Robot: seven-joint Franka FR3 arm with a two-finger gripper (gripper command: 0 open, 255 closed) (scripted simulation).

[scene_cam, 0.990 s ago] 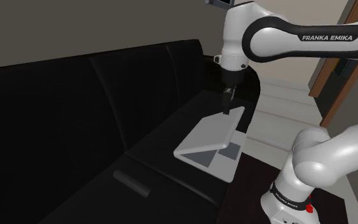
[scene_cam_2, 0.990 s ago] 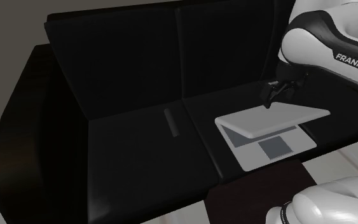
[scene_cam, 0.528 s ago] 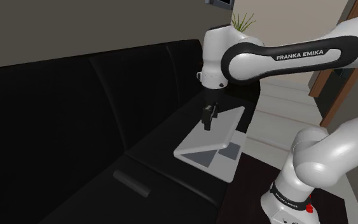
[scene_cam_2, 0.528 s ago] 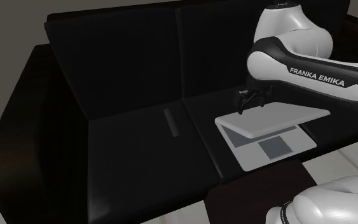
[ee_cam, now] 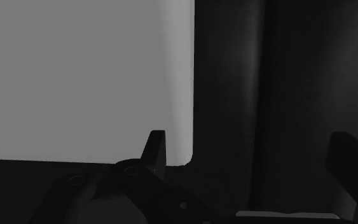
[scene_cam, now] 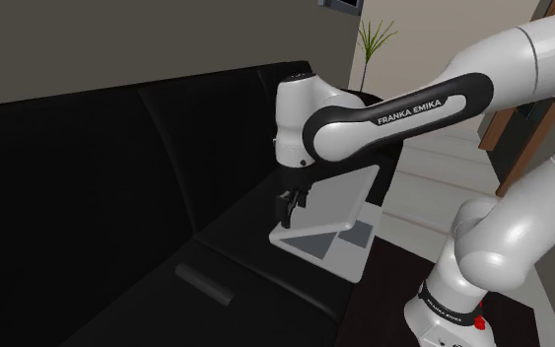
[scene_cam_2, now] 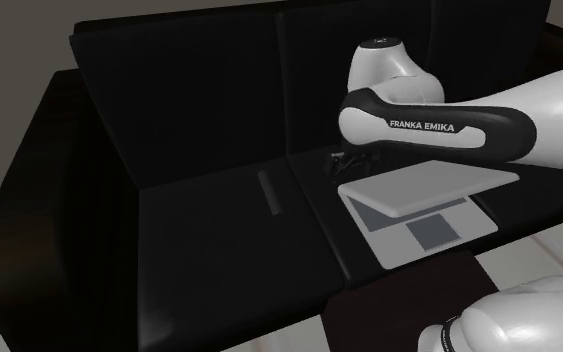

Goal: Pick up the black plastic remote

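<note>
Remote (scene_cam: 203, 283) lies flat on the black sofa (scene_cam: 88, 168) seat, well apart from your gripper (scene_cam: 288, 207), which hangs just beside a corner of the half-open grey laptop (scene_cam: 332, 202). Both exterior views show you the remote. The wrist view shows the fingers (ee_cam: 155, 146) spread wide with nothing between them, one near the lid's corner. The arm (scene_cam: 403, 104) reads "FRANKA EMIKA".

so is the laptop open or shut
Partly open: the laptop has its lid lifted at a low angle above the base, with the trackpad showing.
</note>
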